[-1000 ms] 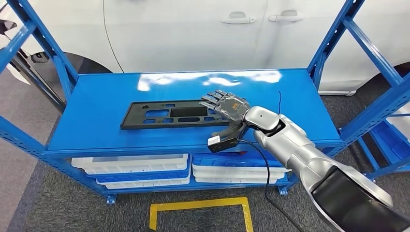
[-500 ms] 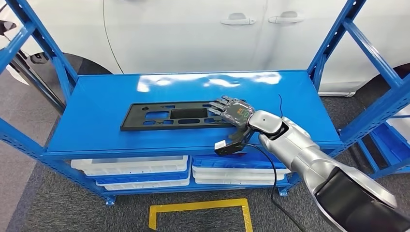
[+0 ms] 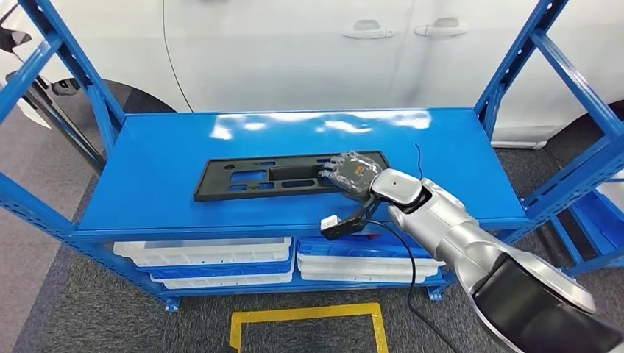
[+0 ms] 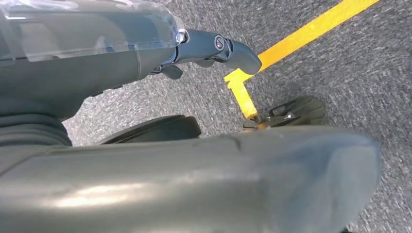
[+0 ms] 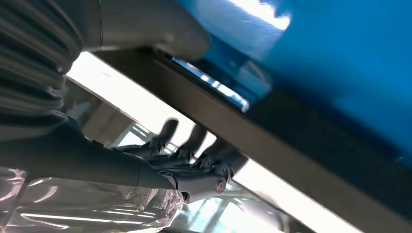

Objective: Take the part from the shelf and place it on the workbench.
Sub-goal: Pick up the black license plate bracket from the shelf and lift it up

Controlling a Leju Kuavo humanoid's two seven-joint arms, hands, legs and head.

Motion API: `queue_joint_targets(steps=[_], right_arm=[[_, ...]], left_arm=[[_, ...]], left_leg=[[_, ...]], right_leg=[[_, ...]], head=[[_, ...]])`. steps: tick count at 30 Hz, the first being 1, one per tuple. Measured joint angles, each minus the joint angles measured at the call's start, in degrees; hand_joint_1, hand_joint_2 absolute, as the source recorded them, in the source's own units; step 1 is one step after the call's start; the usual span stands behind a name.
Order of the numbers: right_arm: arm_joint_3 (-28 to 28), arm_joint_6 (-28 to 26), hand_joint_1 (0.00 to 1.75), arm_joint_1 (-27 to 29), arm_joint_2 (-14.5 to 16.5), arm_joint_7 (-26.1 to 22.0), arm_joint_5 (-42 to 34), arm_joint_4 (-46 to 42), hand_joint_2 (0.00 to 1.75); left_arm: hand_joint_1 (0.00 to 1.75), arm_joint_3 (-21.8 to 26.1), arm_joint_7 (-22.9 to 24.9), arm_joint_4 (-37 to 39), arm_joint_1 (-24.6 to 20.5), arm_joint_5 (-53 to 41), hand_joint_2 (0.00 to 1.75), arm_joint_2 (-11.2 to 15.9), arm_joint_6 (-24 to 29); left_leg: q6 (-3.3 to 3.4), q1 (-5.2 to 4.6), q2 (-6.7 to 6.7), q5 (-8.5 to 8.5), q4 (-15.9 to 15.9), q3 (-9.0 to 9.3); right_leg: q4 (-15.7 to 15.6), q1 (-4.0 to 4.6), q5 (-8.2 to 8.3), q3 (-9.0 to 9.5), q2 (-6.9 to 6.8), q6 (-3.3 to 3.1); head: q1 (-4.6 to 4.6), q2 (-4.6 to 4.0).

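None of the task is done: part lies flat on the shelf, right robot hand resting on its end, grip unclear; lift and table placement remain.

bare blue shelf top around part; uprights flank.

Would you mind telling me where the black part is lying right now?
In the head view, the black part lies flat near the middle of the blue shelf top, with the right hand on its right end.
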Motion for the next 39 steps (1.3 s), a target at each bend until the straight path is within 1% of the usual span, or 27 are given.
queue_joint_targets(steps=[2, 3, 4, 7, 8, 9, 10, 11, 13, 14, 17, 18, 20, 22, 23, 24, 25, 27, 28, 29, 31, 32, 34, 35, 37, 38, 39], right_arm=[[0.0, -0.3, 1.75, -0.2, 0.0, 0.2, -0.2, 0.0, 1.75], [0.0, -0.4, 1.75, -0.3, 0.0, 0.3, -0.2, 0.0, 1.75], [0.0, -0.5, 1.75, -0.4, 0.0, 0.3, -0.3, 0.0, 1.75], [0.0, -0.8, 1.75, -0.5, -0.1, 0.4, -0.3, 0.0, 1.75], [0.0, -0.9, 1.75, -0.5, -0.1, 0.4, -0.4, 0.0, 1.75], [0.0, -1.0, 1.75, -0.5, -0.1, 0.4, -0.7, -0.1, 1.75], [0.0, -1.1, 1.75, -0.4, -0.1, 0.4, -1.4, -0.3, 1.75], [-0.2, -1.1, 1.75, -0.5, -0.2, 0.1, -2.5, -0.5, 1.75], [-1.2, -0.9, 1.75, -0.5, -0.4, -1.1, -5.7, -1.2, 1.75], [-1.9, -0.5, 1.75, -0.5, -0.6, -1.9, -7.8, -1.7, 1.75], [-6.2, 3.3, 1.75, -0.7, -0.7, -5.1, -16.3, -4.5, 1.75], [-8.2, 5.7, 1.75, -1.1, -0.7, -6.1, -19.5, -6.1, 1.75], [-12.3, 10.9, 1.75, -2.5, -0.7, -7.2, -25.0, -9.8, 1.75], [-16.1, 15.7, 1.75, -4.5, -0.6, -7.9, -30.2, -13.6, 1.75], [-17.7, 17.6, 1.75, -5.4, -0.6, -8.2, -32.5, -15.2, 1.75], [-19.1, 19.2, 1.75, -6.1, -0.5, -8.4, -34.5, -16.7, 1.75], [-20.4, 20.6, 1.75, -6.6, -0.5, -8.7, -36.7, -18.1, 1.75], [-22.5, 23.0, 1.75, -7.2, -0.4, -9.4, -41.4, -21.0, 1.75], [-23.6, 24.1, 1.75, -7.3, -0.3, -9.8, -44.1, -22.4, 1.75], [-24.4, 25.0, 1.75, -7.2, -0.1, -10.2, -46.8, -23.7, 1.75], [-25.8, 26.9, 1.75, -6.3, 0.1, -11.1, -51.9, -26.2, 1.75], [-26.3, 27.9, 1.75, -5.5, 0.1, -11.7, -54.3, -27.4, 1.75], [-27.2, 30.2, 1.75, -3.5, -0.3, -12.9, -59.0, -30.0, 1.75], [-27.5, 31.6, 1.75, -2.3, -0.7, -13.4, -61.4, -31.4, 1.75], [-27.7, 34.1, 1.75, 1.1, -1.9, -14.4, -65.8, -34.3, 1.75], [-27.8, 35.2, 1.75, 3.2, -2.5, -14.8, -67.7, -35.9, 1.75], [-27.8, 36.1, 1.75, 5.4, -3.0, -15.1, -69.1, -37.3, 1.75]], left_arm=[[0.00, 0.1, -0.1, 0.0, 0.1, -0.1, 0.00, 0.0, 0.0], [0.00, 0.2, -0.2, 0.0, 0.1, -0.1, 0.00, 0.0, 0.0], [0.00, 0.3, -0.2, 0.0, 0.0, -0.2, 0.00, 0.0, 0.0], [0.00, 0.4, -0.3, 0.0, 0.1, -0.4, 0.00, 0.0, 0.0], [0.00, 0.5, -0.3, 0.0, 0.2, -0.5, 0.00, 0.0, 0.0], [0.00, 0.6, -0.3, 0.0, 0.2, -0.5, 0.00, 0.0, 0.0], [0.00, 0.7, -0.4, 0.0, 0.2, -0.5, 0.00, 0.0, 0.0], [0.00, 0.7, -0.5, 0.0, 0.2, -0.5, 0.00, 0.0, 0.0], [0.00, 0.9, -0.7, 0.0, 0.2, -0.6, 0.00, 0.0, -0.1], [0.00, 0.9, -0.7, 0.0, 0.2, -0.6, 0.00, 0.0, -0.1], [0.00, 1.0, -0.8, 0.0, 0.4, -0.7, 0.00, 0.1, 0.1], [0.00, 1.1, -0.8, 0.0, 0.4, -0.8, 0.00, 0.1, 0.2], [0.00, 1.2, -0.9, 0.0, 0.4, -0.9, 0.00, 0.1, 0.4], [0.00, 1.4, -1.1, 0.0, 0.4, -0.9, 0.00, 0.2, 0.7], [0.00, 1.6, -1.3, 0.0, 0.4, -0.9, 0.00, 0.2, 0.9], [0.00, 1.7, -1.4, 0.0, 0.3, -0.8, 0.00, 0.2, 1.0], [0.00, 2.0, -1.8, 0.0, 0.3, -0.7, 0.00, 0.2, 1.0], [0.00, 2.5, -2.9, 0.0, 0.3, 0.1, 0.87, 0.2, 0.4], [0.00, 2.9, -3.9, 0.0, 0.3, 1.0, 1.31, 0.2, -0.5], [0.00, 3.5, -5.1, 0.0, 0.2, 2.2, 1.75, 0.2, -1.5], [0.00, 5.2, -8.1, 0.0, 0.1, 5.1, 1.75, 0.2, -3.9], [0.00, 6.3, -9.8, 0.0, 0.0, 6.4, 1.75, 0.2, -4.9], [0.00, 8.3, -13.2, 0.0, -0.1, 8.5, 1.75, 0.2, -6.6], [0.00, 9.2, -14.7, 0.0, -0.2, 9.5, 1.75, 0.3, -7.3], [0.00, 11.1, -17.4, 0.0, -0.2, 10.9, 1.75, 0.4, -8.6], [0.00, 11.9, -18.8, 0.0, -0.2, 11.3, 1.75, 0.5, -9.0], [0.00, 12.6, -20.1, 0.0, -0.1, 11.5, 1.75, 0.6, -9.1]], left_leg=[[-0.61, 0.00, 0.14, -0.22, 0.1, 0.03], [-0.96, 0.00, 0.25, -0.93, 1.0, -0.28], [-1.32, 0.02, 0.34, -2.24, 3.1, -1.11], [-2.15, 0.32, 0.57, -7.39, 13.7, -6.06], [-2.33, 0.42, 0.60, -7.85, 15.8, -7.07], [-2.47, 0.55, 0.62, -7.18, 15.6, -6.98], [-2.56, 0.71, 0.63, -5.59, 13.2, -5.77], [-2.62, 0.89, 0.58, -3.57, 9.2, -3.70], [-2.22, 1.02, 0.28, -1.09, 2.3, -0.27], [-1.85, 0.97, 0.15, -0.67, 0.7, 0.46], [-0.48, 0.61, 0.26, -0.33, 0.1, 0.37], [-0.09, 0.56, 0.35, -0.16, -0.1, 0.38], [0.42, 0.55, 0.55, 0.05, -0.3, 0.38], [0.64, 0.42, 0.77, -0.03, -0.3, 0.32], [0.72, 0.39, 0.84, -0.11, -0.2, 0.37], [0.75, 0.41, 0.86, -0.21, -0.2, 0.45], [0.74, 0.45, 0.86, -0.34, -0.1, 0.60], [0.49, 0.46, 0.84, -0.68, 0.0, 0.95], [0.26, 0.37, 0.86, -0.85, 0.2, 1.01], [0.00, 0.29, 0.96, -0.93, 0.2, 0.97], [-0.52, 0.23, 1.39, -1.01, 0.2, 0.86], [-0.80, 0.27, 1.64, -1.16, 0.2, 0.80], [-1.34, 0.38, 1.85, -2.62, 2.1, 0.13], [-1.56, 0.44, 1.85, -4.09, 4.6, -0.98], [-1.87, 0.56, 1.82, -7.45, 11.9, -4.35], [-1.98, 0.60, 1.83, -8.41, 15.0, -5.87], [-2.05, 0.62, 1.83, -8.40, 16.4, -6.64]], right_leg=[[-0.7, -0.25, 0.24, 0.21, 0.12, -0.35], [-1.0, -0.41, 0.38, 0.45, 0.05, -0.63], [-1.3, -0.56, 0.52, 0.68, -0.05, -0.91], [-1.5, -0.51, 0.50, 0.89, -0.22, -1.24], [-1.4, -0.50, 0.49, 0.91, -0.21, -1.24], [-1.4, -0.51, 0.47, 0.93, -0.15, -1.20], [-1.3, -0.54, 0.42, 0.99, -0.06, -1.11], [-1.2, -0.58, 0.31, 1.04, 0.05, -0.95], [-0.7, -0.45, 0.06, 0.96, 0.39, -0.42], [-0.6, -0.39, 0.00, 0.82, 0.55, -0.11], [-0.3, -0.65, -0.04, 0.26, 0.79, 0.76], [0.4, -0.80, -0.63, -0.17, 0.82, 0.93], [5.4, -0.96, -3.59, -2.50, 0.97, 1.02], [13.5, -0.95, -6.94, -6.27, 1.17, 1.14], [16.3, -0.95, -7.48, -7.62, 1.23, 1.23], [16.9, -0.97, -6.93, -8.02, 1.24, 1.28], [15.1, -0.99, -5.24, -7.27, 1.20, 1.25], [7.3, -0.89, -0.99, -3.80, 0.74, 0.97], [3.6, -0.71, 0.29, -2.21, 0.46, 0.76], [1.4, -0.51, 0.75, -1.30, 0.26, 0.53], [0.1, -0.19, 0.50, -0.98, 0.52, 0.16], [-0.1, -0.30, 0.58, -0.95, 0.76, -0.09], [-0.6, -0.50, 0.81, -0.66, 1.12, -0.68], [-0.8, -0.59, 0.89, -0.51, 1.21, -0.97], [-0.8, -0.46, 0.83, -0.41, 1.39, -1.31], [-0.8, -0.41, 0.78, -0.36, 1.53, -1.34], [-0.8, -0.39, 0.73, -0.31, 1.69, -1.34]], head=[[0.00, 0.00], [-0.01, 0.00], [-0.01, 0.00], [-0.01, 0.00], [-0.01, 0.00], [-0.02, 0.00], [-0.02, 0.00], [-0.02, 0.00], [-0.01, 0.00], [-0.01, 0.00], [-0.01, 0.00], [-0.01, 0.00], [0.00, 0.00], [-0.01, 0.00], [-0.01, 0.00], [-0.01, 0.00], [0.00, 0.00], [0.01, 0.00], [0.00, 0.00], [-0.01, 0.00], [-0.01, 0.00], [-0.01, 0.00], [-0.01, 0.00], [-0.02, 0.00], [-0.02, 0.00], [-0.02, 0.00], [-0.02, 0.00]])
